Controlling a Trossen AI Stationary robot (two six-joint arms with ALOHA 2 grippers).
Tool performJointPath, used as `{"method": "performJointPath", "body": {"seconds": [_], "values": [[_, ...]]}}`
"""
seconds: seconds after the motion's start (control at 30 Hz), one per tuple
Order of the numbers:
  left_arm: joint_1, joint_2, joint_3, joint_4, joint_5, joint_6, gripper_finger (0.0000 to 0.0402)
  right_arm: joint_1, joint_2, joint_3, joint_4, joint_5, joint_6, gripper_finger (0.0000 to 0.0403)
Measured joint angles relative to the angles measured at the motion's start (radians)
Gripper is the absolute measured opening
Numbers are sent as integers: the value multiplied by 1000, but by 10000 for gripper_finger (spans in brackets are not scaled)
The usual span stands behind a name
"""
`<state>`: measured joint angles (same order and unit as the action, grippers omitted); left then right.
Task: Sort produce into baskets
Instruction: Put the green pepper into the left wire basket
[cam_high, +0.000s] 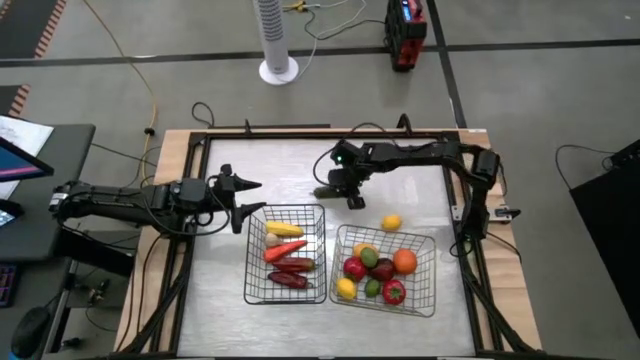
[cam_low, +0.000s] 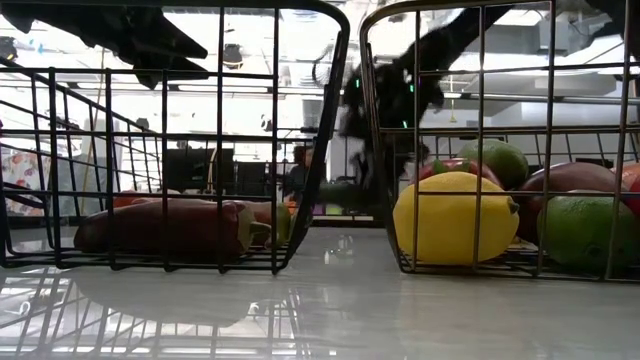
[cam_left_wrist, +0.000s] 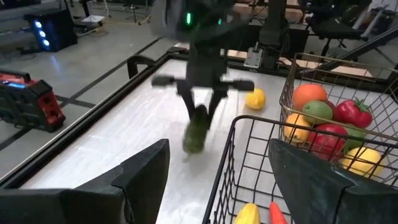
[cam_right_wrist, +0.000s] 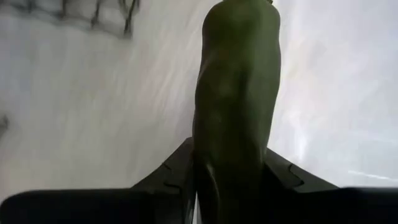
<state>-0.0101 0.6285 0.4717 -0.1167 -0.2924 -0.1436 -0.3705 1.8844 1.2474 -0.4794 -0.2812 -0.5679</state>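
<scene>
My right gripper (cam_high: 332, 190) is over the table's far middle, shut on a long green produce piece (cam_left_wrist: 196, 129) (cam_right_wrist: 236, 87). My left gripper (cam_high: 240, 200) waits open just beyond the left basket's far left corner, touching nothing. The left wire basket (cam_high: 250, 262) holds long pieces: yellow, red and maroon ones, plus whitish garlic. Round red, orange, yellow and green pieces fill the right basket (cam_high: 432, 270). One yellow round piece (cam_high: 391, 223) lies on the table just beyond the right basket. My right gripper pinches the long green piece between its two fingers, at its upper end (cam_right_wrist: 229, 163). The fingers (cam_left_wrist: 185, 94) slant steeply down from the table's far right. The piece hangs below them, a little tilted, running on past the fingertips. Whether its lower end (cam_left_wrist: 191, 147) clears the table I cannot tell.
Both baskets sit side by side at the table's near middle, with a narrow gap between them (cam_low: 350, 240). A raised dark frame (cam_high: 300, 132) borders the tabletop. Bare tabletop lies beyond the baskets around the right gripper.
</scene>
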Motion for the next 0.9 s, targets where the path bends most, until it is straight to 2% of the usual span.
{"method": "performJointPath", "body": {"seconds": [0.13, 0.33, 0.47, 0.57, 0.73, 0.9], "values": [[0, 0, 0, 1, 0, -4, 263, 12, -75, 40, -37, 32, 43, 155], [0, 0, 0, 1, -1, -29, 263, 57, -214, 60, -24, 119, 86, 147], [0, 0, 0, 5, -8, -45, 263, 118, -256, 60, 46, 77, 161, 151], [0, 0, 0, 21, -16, -55, 263, 174, -251, 60, 146, 64, 218, 168], [0, 0, 0, 57, -19, -56, 263, 266, -171, 60, 319, 42, 280, 198], [0, 0, 0, 52, 6, -71, 263, 337, -92, 92, 327, 44, 280, 239]]}}
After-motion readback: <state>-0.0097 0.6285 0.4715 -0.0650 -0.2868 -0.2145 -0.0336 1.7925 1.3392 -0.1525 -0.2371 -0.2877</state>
